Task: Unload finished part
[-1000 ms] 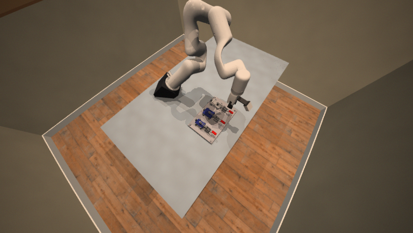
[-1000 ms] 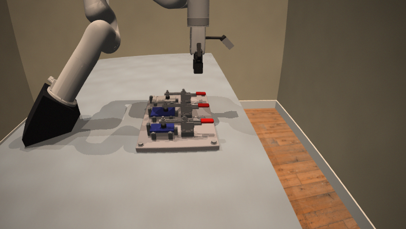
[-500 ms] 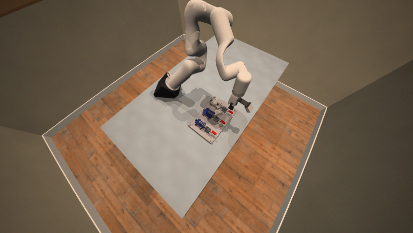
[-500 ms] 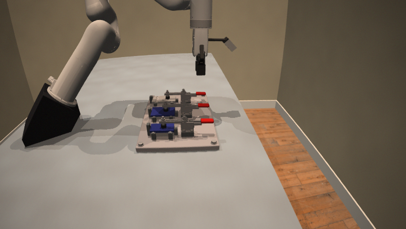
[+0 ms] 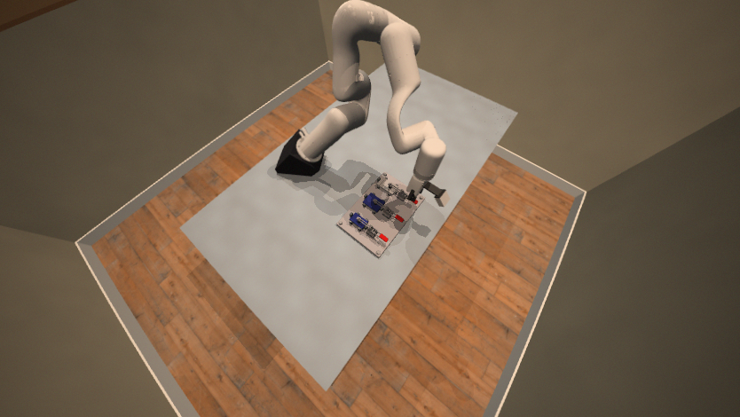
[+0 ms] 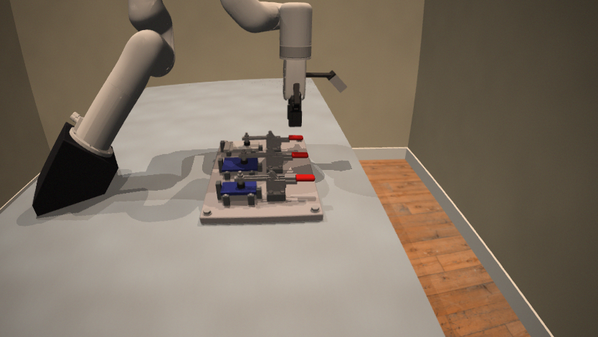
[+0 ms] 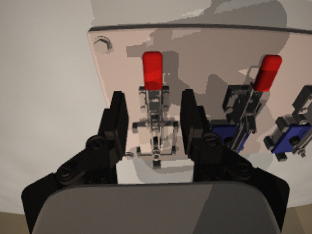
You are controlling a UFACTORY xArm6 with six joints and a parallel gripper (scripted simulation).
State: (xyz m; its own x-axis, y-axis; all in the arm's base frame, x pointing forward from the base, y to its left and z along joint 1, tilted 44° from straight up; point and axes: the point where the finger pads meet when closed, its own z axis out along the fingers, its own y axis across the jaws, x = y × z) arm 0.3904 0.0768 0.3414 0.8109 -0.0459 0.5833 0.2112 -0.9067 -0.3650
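Note:
The pale finished part [image 6: 228, 146] [image 7: 144, 142] sits in the far nest under its clamp arm; its slot cannot be made out. The middle blue blank [image 5: 370, 202] [image 6: 231, 165] [image 7: 221, 130] and near blue blank [image 5: 355, 219] [image 6: 229, 188] sit in their nests, clamp arms down over them. The far red handle [image 6: 295, 137] [image 7: 152, 70], middle red handle [image 5: 398, 218] [image 6: 299, 155] [image 7: 268, 73] and near red handle [image 5: 382, 237] [image 6: 305, 177] lie about level. My gripper [image 6: 295, 125] [image 7: 153, 104] is partly open and empty, pointing down above the far handle. Exact pad contact is hidden.
The fixture plate [image 5: 381, 251] [image 6: 259, 214] [image 7: 117, 65] lies on the grey table [image 5: 289, 289] [image 6: 146, 272], with bolts at its corners. Posts surround each nest. The middle clamp stands beside the far one. The table's edge runs beyond the handle side of the plate.

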